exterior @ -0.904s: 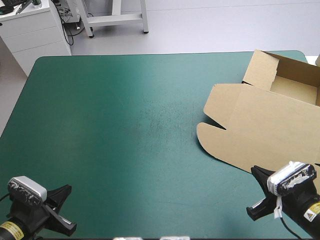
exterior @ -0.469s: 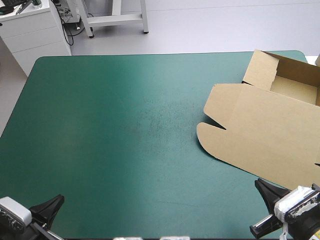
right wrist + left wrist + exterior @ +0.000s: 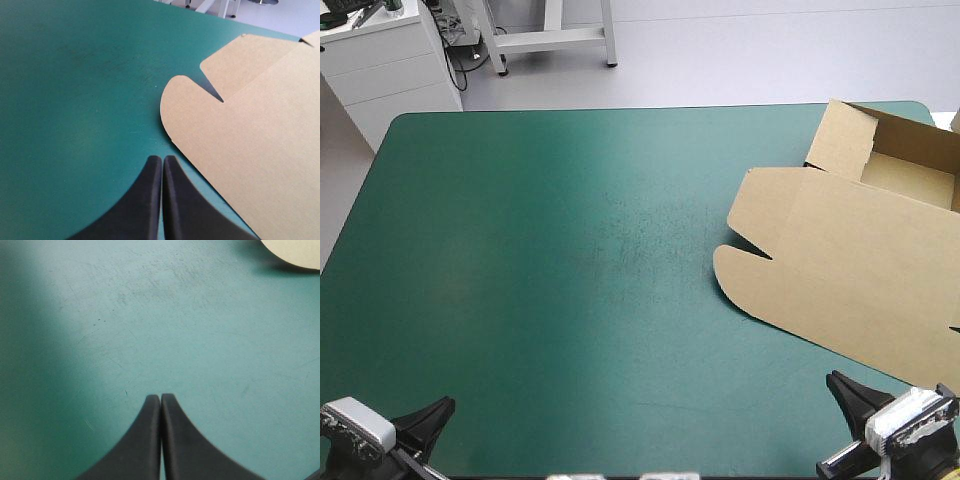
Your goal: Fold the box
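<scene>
The brown board box (image 3: 840,270), an open tray with its lid flat, lies at two o'clock on the teal-green bench (image 3: 550,260). The left tool (image 3: 160,396) at seven o'clock and the right tool (image 3: 163,157) at five both have their black fingers pressed together.

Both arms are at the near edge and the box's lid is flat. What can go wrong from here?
1. The lid lies flat on the cover. The right gripper, shut, may shove the box rather than get under its edge.
2. The box sits at the cover's right side and runs out of the high view, so a push might slide it off.
3. The left gripper is far from the box and likely needs a long reach.
</scene>
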Controlling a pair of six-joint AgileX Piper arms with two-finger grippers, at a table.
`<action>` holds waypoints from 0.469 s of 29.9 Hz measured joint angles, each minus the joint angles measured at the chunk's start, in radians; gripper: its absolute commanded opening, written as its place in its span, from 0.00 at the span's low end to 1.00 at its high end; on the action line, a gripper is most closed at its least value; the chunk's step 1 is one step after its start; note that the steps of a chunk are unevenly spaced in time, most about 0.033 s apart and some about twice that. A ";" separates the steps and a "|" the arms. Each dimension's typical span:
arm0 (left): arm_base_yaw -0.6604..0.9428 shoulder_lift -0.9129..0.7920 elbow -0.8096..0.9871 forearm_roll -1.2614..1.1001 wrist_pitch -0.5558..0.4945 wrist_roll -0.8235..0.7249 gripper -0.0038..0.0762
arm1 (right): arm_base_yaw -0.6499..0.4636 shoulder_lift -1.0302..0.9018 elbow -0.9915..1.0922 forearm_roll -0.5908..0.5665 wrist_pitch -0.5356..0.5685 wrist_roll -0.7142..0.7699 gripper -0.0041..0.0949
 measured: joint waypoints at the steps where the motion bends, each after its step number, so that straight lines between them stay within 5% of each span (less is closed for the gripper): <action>1: 0.000 0.000 0.000 0.000 0.000 0.000 0.01 | 0.000 -0.005 0.010 0.000 0.001 0.003 0.03; 14: 0.000 -0.001 0.002 -0.001 -0.032 0.000 0.01 | 0.000 -0.081 0.057 -0.035 -0.033 0.016 0.02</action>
